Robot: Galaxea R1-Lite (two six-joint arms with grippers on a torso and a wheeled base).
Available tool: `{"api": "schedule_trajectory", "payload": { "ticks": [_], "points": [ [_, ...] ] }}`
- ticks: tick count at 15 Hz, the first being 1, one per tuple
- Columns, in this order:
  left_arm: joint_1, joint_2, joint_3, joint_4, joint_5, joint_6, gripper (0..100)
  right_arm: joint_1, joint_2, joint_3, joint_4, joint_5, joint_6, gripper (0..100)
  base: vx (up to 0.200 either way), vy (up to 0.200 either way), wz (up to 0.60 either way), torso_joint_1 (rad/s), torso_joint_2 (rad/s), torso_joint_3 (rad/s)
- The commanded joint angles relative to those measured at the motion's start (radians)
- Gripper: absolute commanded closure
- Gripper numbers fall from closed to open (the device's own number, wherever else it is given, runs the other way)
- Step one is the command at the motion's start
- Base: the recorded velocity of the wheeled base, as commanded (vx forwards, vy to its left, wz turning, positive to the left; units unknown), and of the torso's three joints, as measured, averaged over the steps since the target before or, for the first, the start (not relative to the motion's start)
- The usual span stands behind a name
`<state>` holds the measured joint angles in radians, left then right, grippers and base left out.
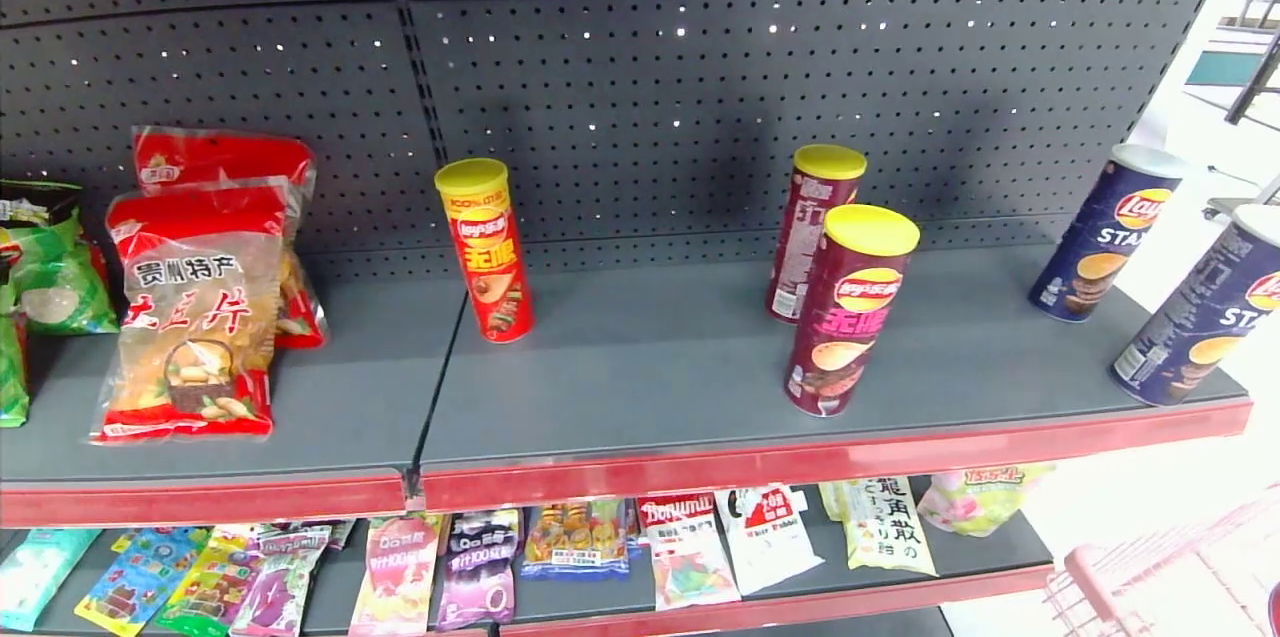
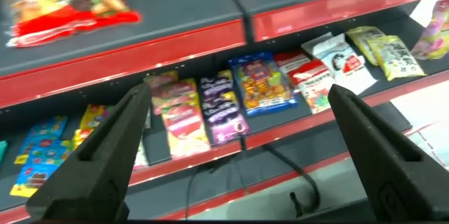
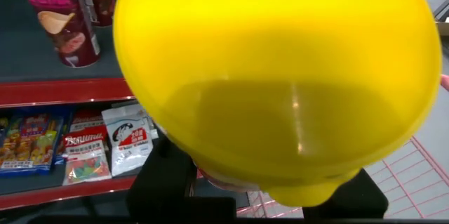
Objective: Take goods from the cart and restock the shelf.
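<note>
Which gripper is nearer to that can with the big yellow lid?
Right. The right gripper holds the yellow-lidded can between its fingers; the left gripper hangs open and empty, facing the snack packs.

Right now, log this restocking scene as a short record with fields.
Top shelf: one red can, two maroon cans, two blue cans, all standing; red bags at its left end
Lower shelf: rows of snack packets
Cart: low, by the shelf's right end
Left gripper: open, empty, before the lower shelf
Right gripper: shut on a yellow-lidded can
</note>
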<state>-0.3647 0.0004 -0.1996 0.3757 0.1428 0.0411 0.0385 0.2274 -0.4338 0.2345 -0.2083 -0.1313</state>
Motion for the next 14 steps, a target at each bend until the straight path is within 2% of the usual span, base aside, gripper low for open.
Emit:
{"api": "schedule_trajectory", "payload": {
  "ticks": [1,3,12,14],
  "points": [
    [0.0,0.0,0.0,0.0,0.001,0.0,0,0.0,0.0,0.0,0.0,0.0,-0.001,100,0.0,0.2,0.0,0.007,0.0,0.002],
    [0.0,0.0,0.0,0.0,0.0,0.0,0,0.0,0.0,0.0,0.0,0.0,-0.001,100,0.0,0.2,0.0,0.0,0.0,0.0],
    [0.0,0.0,0.0,0.0,0.001,-0.001,0,0.0,0.0,0.0,0.0,0.0,-0.001,100,0.0,0.0,0.0,0.0,0.0,0.0],
    [0.0,0.0,0.0,0.0,0.0,-0.003,0,0.001,0.0,0.001,0.0,0.0,-0.001,100,0.2,0.2,0.0,0.005,0.0,0.0]
  ]
}}
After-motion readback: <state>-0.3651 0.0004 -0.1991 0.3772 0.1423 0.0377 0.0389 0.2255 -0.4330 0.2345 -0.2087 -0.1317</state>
